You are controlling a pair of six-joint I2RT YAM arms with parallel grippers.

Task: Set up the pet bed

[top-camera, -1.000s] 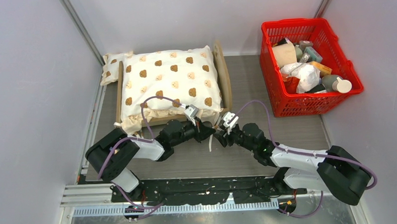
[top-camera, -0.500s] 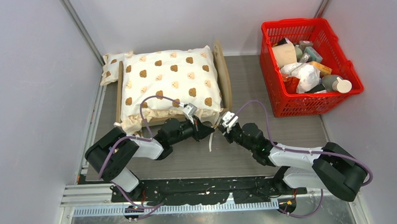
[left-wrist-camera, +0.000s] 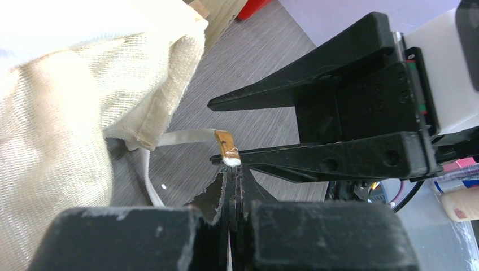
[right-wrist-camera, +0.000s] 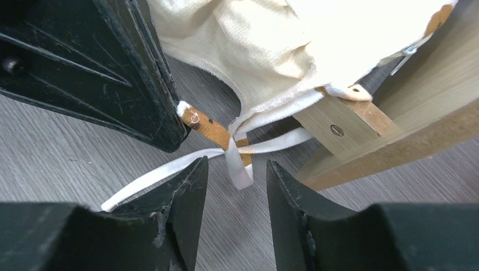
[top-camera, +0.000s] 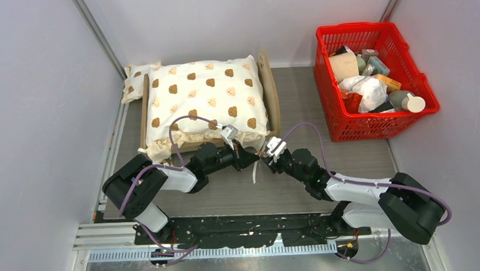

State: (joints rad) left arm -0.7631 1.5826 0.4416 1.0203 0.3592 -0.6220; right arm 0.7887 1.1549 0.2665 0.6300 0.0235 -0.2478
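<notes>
The pet bed point(top-camera: 271, 92) is a light-wood frame at the back of the table, with a cream bear-print cushion point(top-camera: 203, 97) lying on it. Its wooden corner leg point(right-wrist-camera: 361, 130) shows in the right wrist view. My left gripper point(top-camera: 256, 157) is shut on the brown-tipped end of the cushion's tie ribbon point(left-wrist-camera: 228, 148) at the bed's near right corner. My right gripper point(right-wrist-camera: 237, 176) faces it, open. A knotted loop of white ribbon point(right-wrist-camera: 240, 164) lies just ahead of its fingertips and touches neither.
A red basket point(top-camera: 354, 28) full of mixed items stands at the back right. A small bear-print pillow point(top-camera: 133, 82) sits at the bed's far left corner. A loose white ribbon tail point(top-camera: 254, 172) lies on the table. Grey walls close in on both sides.
My right gripper has shifted slightly towards the left gripper at the bed corner. The left arm and the bed have not moved.
</notes>
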